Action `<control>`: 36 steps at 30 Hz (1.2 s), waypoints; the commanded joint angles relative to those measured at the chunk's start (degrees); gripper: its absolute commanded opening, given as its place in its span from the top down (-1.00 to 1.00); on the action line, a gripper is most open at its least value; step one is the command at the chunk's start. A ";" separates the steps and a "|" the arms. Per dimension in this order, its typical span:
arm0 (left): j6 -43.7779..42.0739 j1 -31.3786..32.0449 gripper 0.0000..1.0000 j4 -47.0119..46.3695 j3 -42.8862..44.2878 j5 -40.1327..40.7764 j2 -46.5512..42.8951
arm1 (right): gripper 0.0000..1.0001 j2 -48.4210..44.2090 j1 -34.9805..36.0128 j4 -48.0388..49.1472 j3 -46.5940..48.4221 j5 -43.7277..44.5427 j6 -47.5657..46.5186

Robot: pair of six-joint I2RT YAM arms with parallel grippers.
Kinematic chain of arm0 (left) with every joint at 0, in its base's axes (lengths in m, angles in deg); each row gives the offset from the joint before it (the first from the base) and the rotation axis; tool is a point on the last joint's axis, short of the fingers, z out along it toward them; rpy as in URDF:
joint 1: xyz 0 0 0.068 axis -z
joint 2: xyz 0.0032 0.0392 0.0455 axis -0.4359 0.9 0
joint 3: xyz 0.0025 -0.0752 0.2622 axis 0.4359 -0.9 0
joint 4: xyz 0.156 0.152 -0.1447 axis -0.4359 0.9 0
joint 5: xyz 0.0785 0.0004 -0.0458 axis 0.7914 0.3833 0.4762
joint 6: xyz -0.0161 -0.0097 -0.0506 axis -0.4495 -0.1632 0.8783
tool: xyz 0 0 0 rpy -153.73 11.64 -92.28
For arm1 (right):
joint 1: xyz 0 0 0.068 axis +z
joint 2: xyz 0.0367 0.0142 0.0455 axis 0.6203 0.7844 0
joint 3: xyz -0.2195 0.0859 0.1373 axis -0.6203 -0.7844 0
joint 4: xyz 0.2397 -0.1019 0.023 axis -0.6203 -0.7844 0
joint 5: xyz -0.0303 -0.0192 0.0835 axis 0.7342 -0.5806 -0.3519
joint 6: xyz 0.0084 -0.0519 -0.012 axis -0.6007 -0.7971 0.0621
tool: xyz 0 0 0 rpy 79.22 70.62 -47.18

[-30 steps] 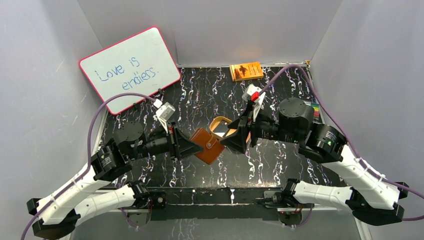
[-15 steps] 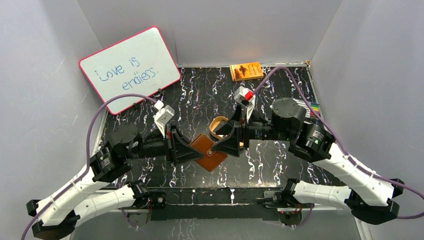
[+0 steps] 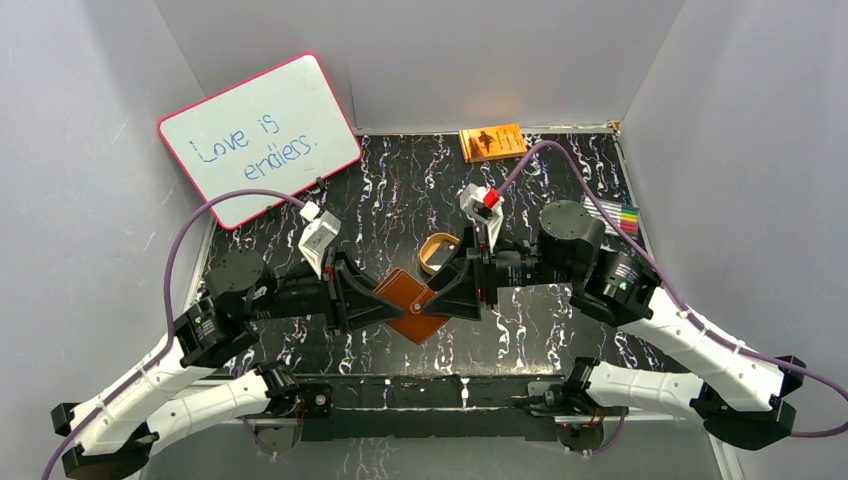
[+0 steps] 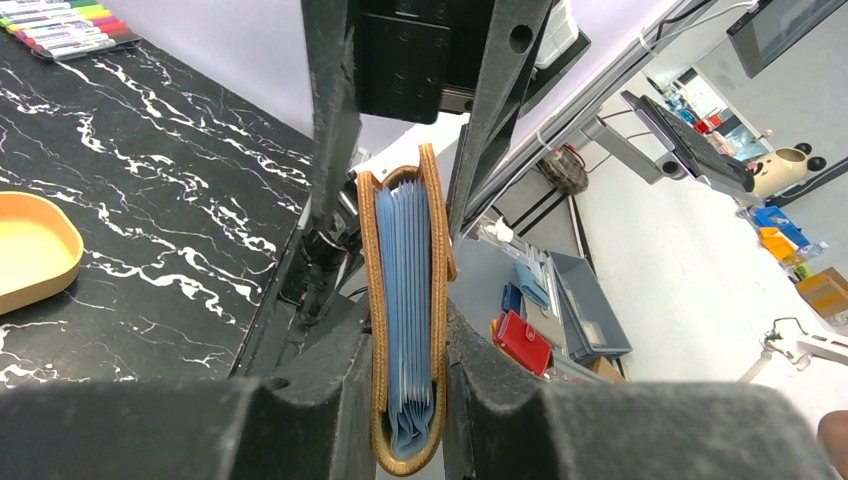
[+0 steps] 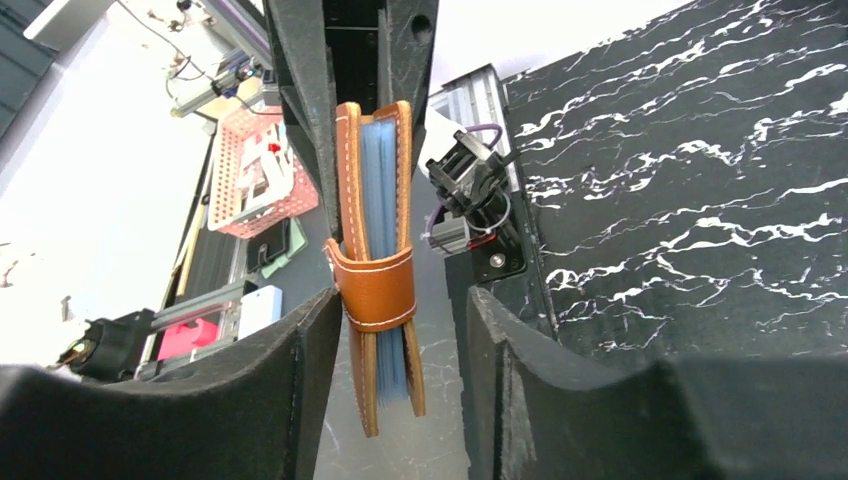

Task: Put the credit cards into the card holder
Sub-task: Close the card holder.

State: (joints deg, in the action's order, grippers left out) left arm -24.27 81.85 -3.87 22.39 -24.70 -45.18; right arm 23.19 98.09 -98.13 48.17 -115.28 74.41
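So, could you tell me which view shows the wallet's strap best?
The right wrist view: the strap wraps the closed wallet right in front of the camera. The left wrist view shows only the blue sleeves edge-on, and the top view only a bit of the strap on the brown cover.

Both arms crowd the card holder (image 3: 412, 304), the tan tray (image 3: 436, 251) seemingly just behind it.

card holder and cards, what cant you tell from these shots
- Credit cards: none identifiable in any view. The left wrist view shows only blue sleeve edges inside the card holder; whether cards sit between them is hidden.
- Snap stud: visible only in the top view; the right wrist view shows only the strap from outside.
- Top view: both grippers, left and right, cover the holder's edges.
- Tan tray: partly behind the right arm, contents unclear.
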 commanded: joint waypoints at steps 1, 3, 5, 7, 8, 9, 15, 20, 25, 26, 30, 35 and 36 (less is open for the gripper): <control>-0.16 0.15 1.00 -3.74 0.67 -1.77 -0.21 | -0.04 -0.16 -0.01 5.84 -0.84 -3.42 2.34; -0.25 0.15 1.00 -3.75 0.61 -1.58 -0.28 | 0.17 0.31 0.00 6.36 -0.96 -4.32 2.87; -0.26 0.20 1.00 -4.02 0.34 -1.47 -0.27 | 0.35 0.94 0.01 7.15 -1.06 -5.85 3.48; -0.35 0.15 1.00 -4.25 0.18 -1.06 -0.43 | 0.49 1.34 0.00 7.37 -1.11 -6.65 3.73; -0.35 0.15 1.00 -4.48 0.03 -0.71 -0.56 | 0.57 1.36 0.02 7.37 -1.17 -6.67 3.74; -0.35 0.15 1.00 -4.68 -0.08 -0.32 -0.64 | 0.69 1.29 -0.02 7.37 -1.27 -6.61 3.74; -0.24 0.15 0.72 -5.18 -0.85 1.95 -1.18 | 1.00 -1.00 -0.02 10.55 -2.87 -3.60 4.27; 1.48 0.15 0.13 -7.80 -2.92 1.84 -1.51 | 1.00 -2.90 0.01 15.64 -5.41 0.03 5.38; 4.11 0.16 -0.07 -11.15 -5.58 1.88 -2.13 | 1.00 -4.92 -0.03 20.97 -7.85 3.80 5.97; 4.47 0.16 -0.10 -11.42 -6.02 2.25 -2.46 | 1.00 -5.34 0.01 22.05 -8.33 4.76 6.13; 6.01 0.17 -0.17 -13.57 -8.44 3.84 -3.95 | 1.00 -6.44 0.02 25.26 -9.95 6.48 6.85; 7.91 0.16 -0.21 -17.81 -11.31 4.63 -5.28 | 1.00 -6.66 0.02 26.76 -10.43 6.57 7.70; 8.25 0.16 -0.21 -18.64 -11.69 4.52 -5.31 | 1.00 -6.78 0.01 27.29 -10.75 6.58 8.08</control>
State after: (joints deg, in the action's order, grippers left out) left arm -18.13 81.83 -16.10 12.22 -20.81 -49.15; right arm 17.70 98.00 -78.81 37.37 -110.14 80.79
